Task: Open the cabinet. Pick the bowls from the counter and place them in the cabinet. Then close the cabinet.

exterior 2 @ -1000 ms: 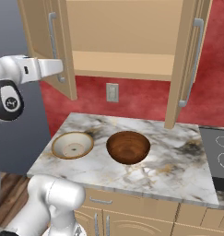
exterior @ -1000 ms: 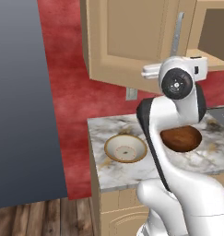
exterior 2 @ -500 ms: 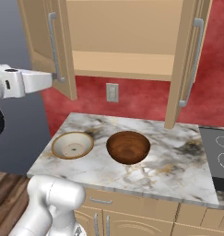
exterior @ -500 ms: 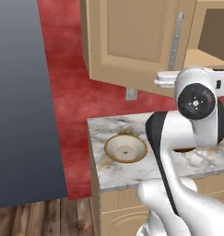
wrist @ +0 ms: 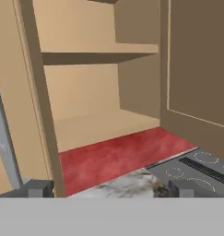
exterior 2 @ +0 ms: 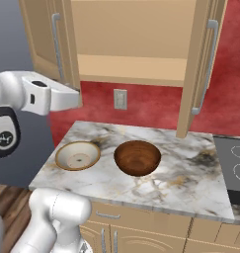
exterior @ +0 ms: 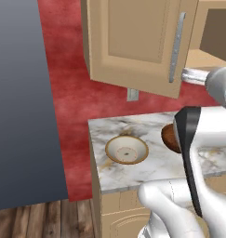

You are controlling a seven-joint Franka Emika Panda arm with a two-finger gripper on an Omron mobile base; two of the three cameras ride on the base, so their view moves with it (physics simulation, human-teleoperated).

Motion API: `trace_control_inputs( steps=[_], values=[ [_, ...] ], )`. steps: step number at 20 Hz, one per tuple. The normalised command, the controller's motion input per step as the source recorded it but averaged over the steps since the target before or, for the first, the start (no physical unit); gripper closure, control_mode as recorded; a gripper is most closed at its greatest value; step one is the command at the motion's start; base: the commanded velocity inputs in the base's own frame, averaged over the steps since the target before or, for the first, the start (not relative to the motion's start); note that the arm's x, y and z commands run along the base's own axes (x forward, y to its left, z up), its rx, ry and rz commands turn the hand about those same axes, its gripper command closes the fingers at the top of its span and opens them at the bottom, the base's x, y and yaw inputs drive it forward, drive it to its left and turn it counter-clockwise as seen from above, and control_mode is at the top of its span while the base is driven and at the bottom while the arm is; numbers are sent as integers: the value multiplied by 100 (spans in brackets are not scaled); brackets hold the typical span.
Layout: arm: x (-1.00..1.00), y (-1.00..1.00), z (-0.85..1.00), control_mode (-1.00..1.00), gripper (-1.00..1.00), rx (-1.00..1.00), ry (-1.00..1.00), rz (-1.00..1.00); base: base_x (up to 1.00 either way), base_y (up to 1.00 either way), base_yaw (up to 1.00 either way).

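The cabinet (exterior 2: 126,39) stands open; both bowls (exterior 2: 137,157) sit on the counter (exterior 2: 190,183). The gripper (wrist: 104,190) hangs open, empty — each bowl looks rigid, glossy, likely slippery; the rim seems the best hold.

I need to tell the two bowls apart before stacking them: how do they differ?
The cream bowl is pale with a tan-gold rim; the brown bowl is glossy dark reddish-brown. The cream bowl is shallower, the brown bowl deeper. The cream bowl sits nearer the counter's left end. Both stand upright, empty, apart from each other.
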Motion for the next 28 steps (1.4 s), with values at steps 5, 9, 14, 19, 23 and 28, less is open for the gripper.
trace_control_inputs(
  steps=[5,9,14,19,23,28],
  values=[
    [0,-36,0,-100,-100,23,0,0,0,0,0],
    [17,-34,0,-100,-100,24,0,1,0,0,0],
    [46,-11,-2,-100,-100,26,0,19,0,0,0],
    [51,0,-14,-100,-100,23,0,26,0,0,0],
    [54,0,-19,-100,-100,14,1,17,0,0,0],
    [54,-2,-16,-100,-100,12,0,11,0,0,0]
  ],
)
